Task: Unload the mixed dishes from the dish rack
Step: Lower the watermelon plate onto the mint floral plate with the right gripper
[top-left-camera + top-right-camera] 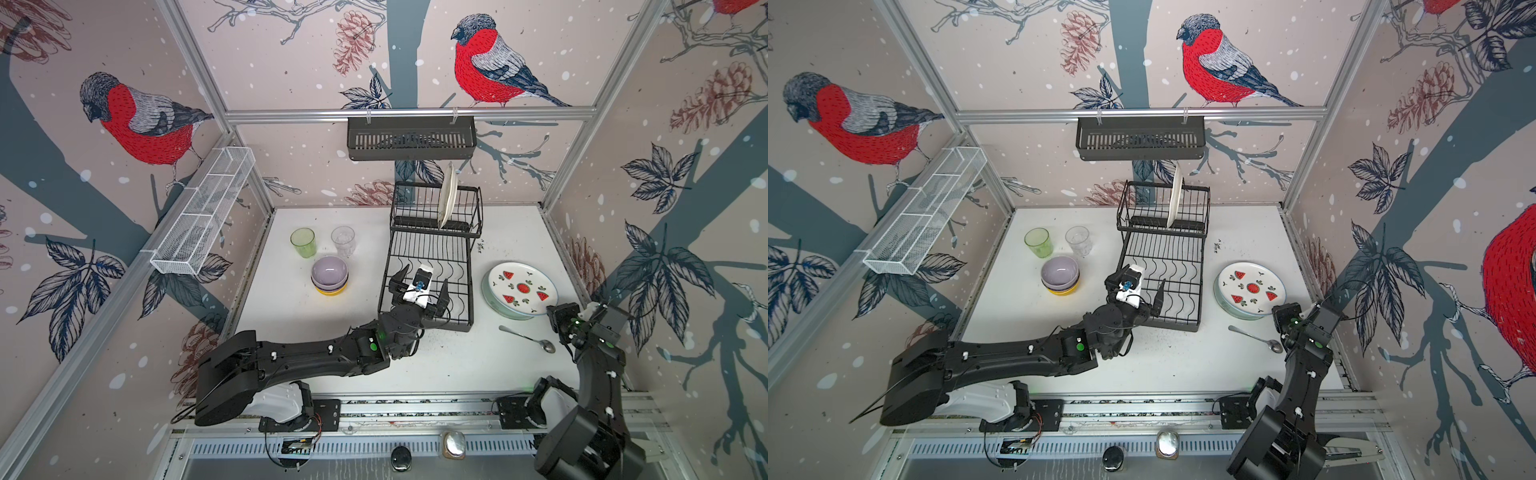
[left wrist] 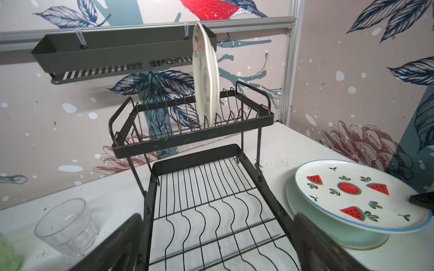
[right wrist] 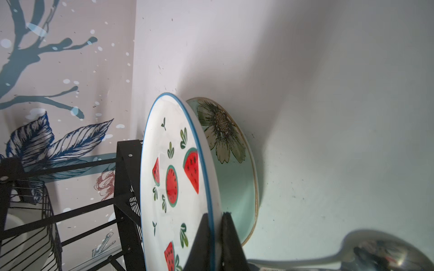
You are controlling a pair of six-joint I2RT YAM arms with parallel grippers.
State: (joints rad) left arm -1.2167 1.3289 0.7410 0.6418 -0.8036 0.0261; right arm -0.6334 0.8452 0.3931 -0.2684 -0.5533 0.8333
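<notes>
The black wire dish rack (image 1: 432,257) (image 1: 1163,266) (image 2: 211,187) holds two white plates (image 1: 446,195) (image 1: 1176,195) (image 2: 206,77), upright in its raised tier. The lower tier is bare. My left gripper (image 1: 422,286) (image 1: 1138,291) (image 2: 218,220) hovers open over that tier's near end, holding nothing. Right of the rack, a watermelon-patterned plate (image 1: 521,289) (image 1: 1252,286) (image 3: 173,178) lies tilted on a pale green plate (image 2: 305,211) (image 3: 237,183). My right gripper (image 1: 555,316) (image 3: 215,218) is shut on its blue rim. Left of the rack stand a lilac bowl (image 1: 329,270) stacked on others, a green glass (image 1: 303,242) and a clear glass (image 1: 343,241).
A metal spoon (image 1: 528,338) (image 3: 375,253) lies on the table just in front of the plates, close to my right gripper. A dark slatted shelf basket (image 1: 411,137) hangs on the back rail above the rack. A white mesh trough (image 1: 203,212) runs along the left wall.
</notes>
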